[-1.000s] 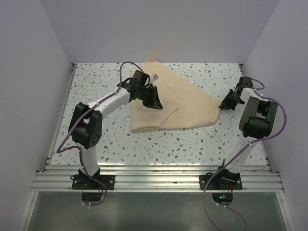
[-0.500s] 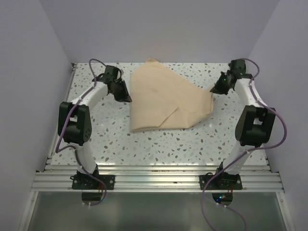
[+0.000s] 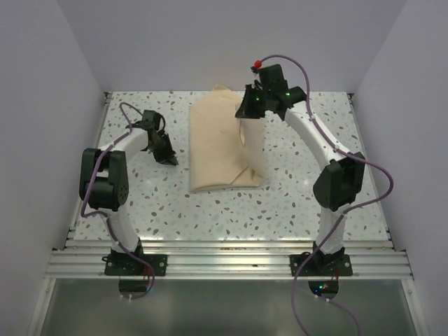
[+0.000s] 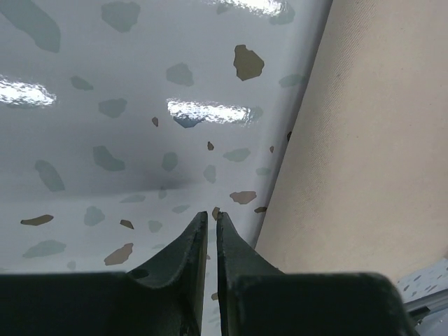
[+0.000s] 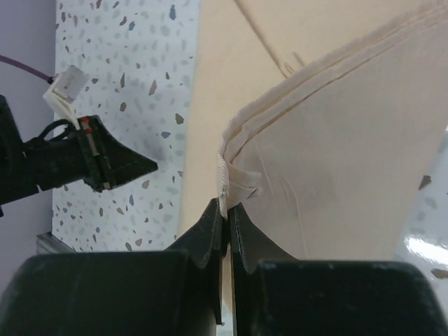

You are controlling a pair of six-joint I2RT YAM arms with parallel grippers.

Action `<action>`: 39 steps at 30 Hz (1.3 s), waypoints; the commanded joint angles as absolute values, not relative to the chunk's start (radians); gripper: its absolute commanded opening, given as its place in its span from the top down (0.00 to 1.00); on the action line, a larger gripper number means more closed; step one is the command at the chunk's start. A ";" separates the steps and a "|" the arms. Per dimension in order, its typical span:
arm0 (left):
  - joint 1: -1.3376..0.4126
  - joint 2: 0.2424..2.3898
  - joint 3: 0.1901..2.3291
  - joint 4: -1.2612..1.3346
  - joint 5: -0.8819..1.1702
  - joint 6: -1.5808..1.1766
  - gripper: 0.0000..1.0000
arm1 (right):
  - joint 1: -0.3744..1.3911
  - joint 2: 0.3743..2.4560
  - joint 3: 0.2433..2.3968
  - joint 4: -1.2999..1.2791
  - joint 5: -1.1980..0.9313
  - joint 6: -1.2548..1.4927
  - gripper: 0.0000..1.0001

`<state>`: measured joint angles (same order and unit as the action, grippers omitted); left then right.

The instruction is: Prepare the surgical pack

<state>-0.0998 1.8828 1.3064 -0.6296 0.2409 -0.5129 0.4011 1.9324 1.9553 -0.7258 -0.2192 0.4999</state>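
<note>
Plainly, the right gripper (image 5: 225,213) is pinched tight on the surgical pack (image 3: 224,150). Its two fingertips clamp the hemmed corner of a layered fold of the tan cloth, with no gap between them beyond the fabric's own thickness. That corner is held up in the air above the pack's far right part, and the cloth slopes down from it as a raised flap to the part that lies flat. The pack rests on the speckled table (image 3: 294,203) as a tall folded shape, with a pointed tip at its far end and a straight folded edge at its near end. The left gripper (image 3: 170,159) sits to the left of the pack, near its left edge and apart from the cloth, its tips angled down toward the tabletop. Its jaws are drawn almost together with only a thin slit between them, and nothing is caught in it. Whether its tips touch the table cannot be told.
</note>
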 commanded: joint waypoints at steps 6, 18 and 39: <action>-0.103 1.888 1.258 -0.522 0.336 -0.540 0.87 | 0.547 2.078 2.164 -0.759 -0.178 0.557 1.00; -0.104 1.864 1.229 -0.511 0.348 -0.542 0.87 | 0.629 2.198 2.221 -0.707 -0.192 0.640 1.00; -0.104 1.870 1.215 -0.495 0.373 -0.542 0.87 | 0.676 2.381 2.326 -0.673 -0.190 0.712 1.00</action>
<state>-0.1009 1.8862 1.2194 -0.5316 0.3561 -0.5388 0.6662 2.3764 2.2852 -0.7254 -0.1753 0.6853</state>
